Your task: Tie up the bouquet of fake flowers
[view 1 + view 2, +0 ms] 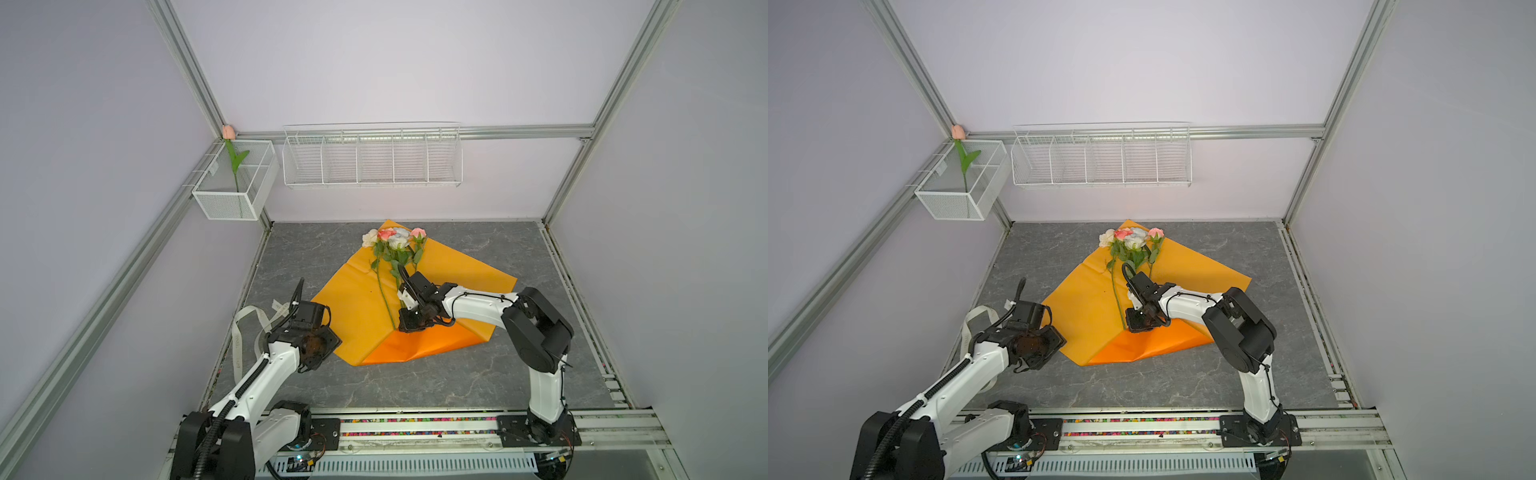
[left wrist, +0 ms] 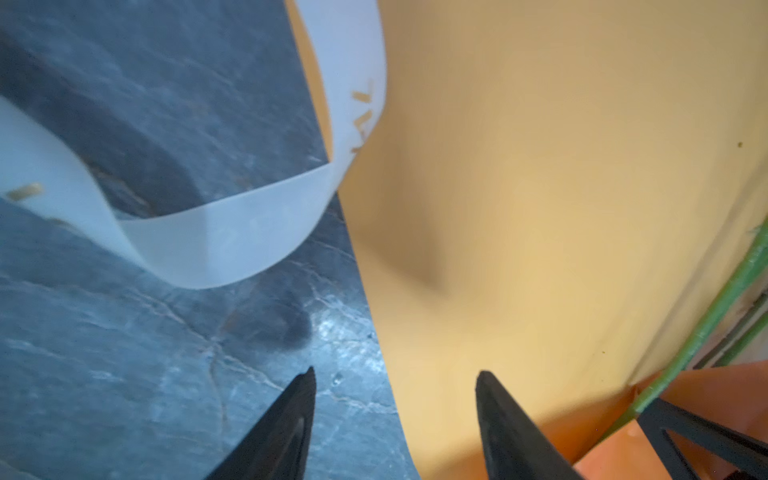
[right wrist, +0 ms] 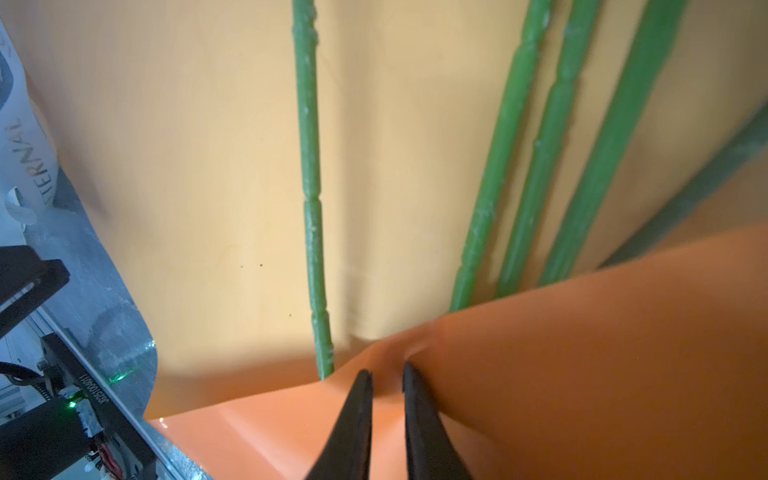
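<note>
Nearest, the left gripper [image 2: 397,376] hovers at the near-left edge of the orange wrapping paper [image 1: 357,299], its jaws well apart with nothing between them. In the left wrist view one fingertip [image 2: 297,411] is over the grey marbled table [image 1: 415,382] and its mate over the paper's pale face. Just left of it a white ribbon [image 2: 232,232] with gold lettering curls in loose loops on the table, one end lying across the paper's edge. To the right, at about the same depth, the right gripper [image 3: 386,372] points down at the paper's near corner, which is folded over to show a deeper orange side. Its jaws are narrow, nearly together, and pinch a pucker of that folded flap. The bouquet of fake flowers [image 1: 395,245] lies loose and untied on the open sheet near the table's middle. Its green stems [image 3: 311,166] run from under the flap towards the far side, one apart on the left and the rest close together. The white, pink and pale blue heads rest at the paper's far corner. On the far wall hangs a white wire rack [image 1: 372,158], and at the far-left corner a mesh basket [image 1: 224,203] holds a single pink tulip [image 1: 227,132]
</note>
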Robot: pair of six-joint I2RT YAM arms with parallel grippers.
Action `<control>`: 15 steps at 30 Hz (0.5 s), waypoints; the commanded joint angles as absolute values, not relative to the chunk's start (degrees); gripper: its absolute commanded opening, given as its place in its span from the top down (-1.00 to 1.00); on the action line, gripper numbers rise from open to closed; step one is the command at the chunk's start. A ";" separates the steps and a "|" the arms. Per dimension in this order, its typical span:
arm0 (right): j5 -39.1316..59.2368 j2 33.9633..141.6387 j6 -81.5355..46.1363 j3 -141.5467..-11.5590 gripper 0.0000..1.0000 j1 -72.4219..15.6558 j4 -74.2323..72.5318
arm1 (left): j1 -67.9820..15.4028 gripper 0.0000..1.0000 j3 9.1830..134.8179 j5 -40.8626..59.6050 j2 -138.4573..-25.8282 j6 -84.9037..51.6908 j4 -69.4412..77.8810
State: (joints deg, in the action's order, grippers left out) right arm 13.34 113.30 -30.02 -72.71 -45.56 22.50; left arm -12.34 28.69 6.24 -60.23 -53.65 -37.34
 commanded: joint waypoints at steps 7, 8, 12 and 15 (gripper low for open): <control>11.16 115.24 -28.56 -72.13 0.60 -45.52 29.06 | -10.94 -0.21 25.94 6.37 -59.76 -54.64 -32.27; 11.16 115.21 -28.56 -72.03 0.60 -45.53 29.09 | -10.92 -0.21 26.56 5.50 -60.61 -53.73 -31.55; 11.15 115.48 -28.55 -72.22 0.60 -45.66 29.16 | -10.90 -0.22 30.14 3.53 -66.13 -50.58 -29.46; 11.25 115.57 -28.56 -72.25 0.61 -45.70 29.09 | -10.59 -0.18 32.94 5.57 -72.20 -50.15 -29.24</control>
State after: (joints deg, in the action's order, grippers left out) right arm 13.13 113.32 -29.50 -72.97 -45.58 23.38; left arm -11.14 30.44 5.87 -68.42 -51.77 -31.11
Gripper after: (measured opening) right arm 0.197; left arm 0.592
